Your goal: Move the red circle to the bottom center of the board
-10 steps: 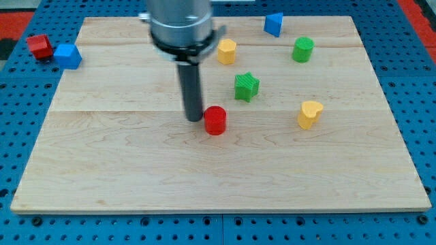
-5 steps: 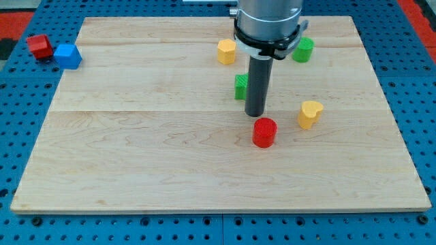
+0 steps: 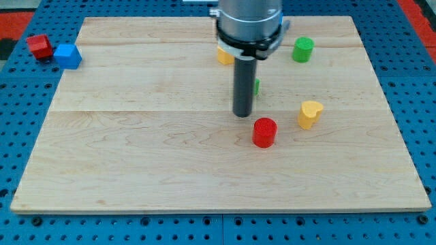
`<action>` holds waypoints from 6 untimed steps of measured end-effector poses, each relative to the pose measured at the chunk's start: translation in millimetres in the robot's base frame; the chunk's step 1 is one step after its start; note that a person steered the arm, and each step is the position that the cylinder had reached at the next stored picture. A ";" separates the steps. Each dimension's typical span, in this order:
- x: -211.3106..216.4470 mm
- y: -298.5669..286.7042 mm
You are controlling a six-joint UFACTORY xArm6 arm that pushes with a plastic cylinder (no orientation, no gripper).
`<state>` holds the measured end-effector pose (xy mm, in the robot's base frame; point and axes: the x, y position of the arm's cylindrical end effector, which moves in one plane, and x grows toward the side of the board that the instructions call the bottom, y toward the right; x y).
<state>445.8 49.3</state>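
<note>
My tip (image 3: 242,114), bare and grasping nothing, stands just up-left of the red circle (image 3: 264,132); recommend pushing from directly above, steering bottom-left.

- The red circle (image 3: 264,132) is a short, squat cylinder of bright red with a flat round top face.
- It stands upright on its flat base, not tipped, resting directly on the pale wooden board (image 3: 136,163).
- It lies a little to the view's right of the board's middle, roughly halfway between the view's top and bottom edges, with bare wood between it and the bottom edge.
- Nothing touches it; it stands free on all sides.
</note>
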 end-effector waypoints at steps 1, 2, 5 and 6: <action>0.0 37.9; 6.7 64.1; 46.2 10.1; 56.3 -21.1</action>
<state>502.1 28.2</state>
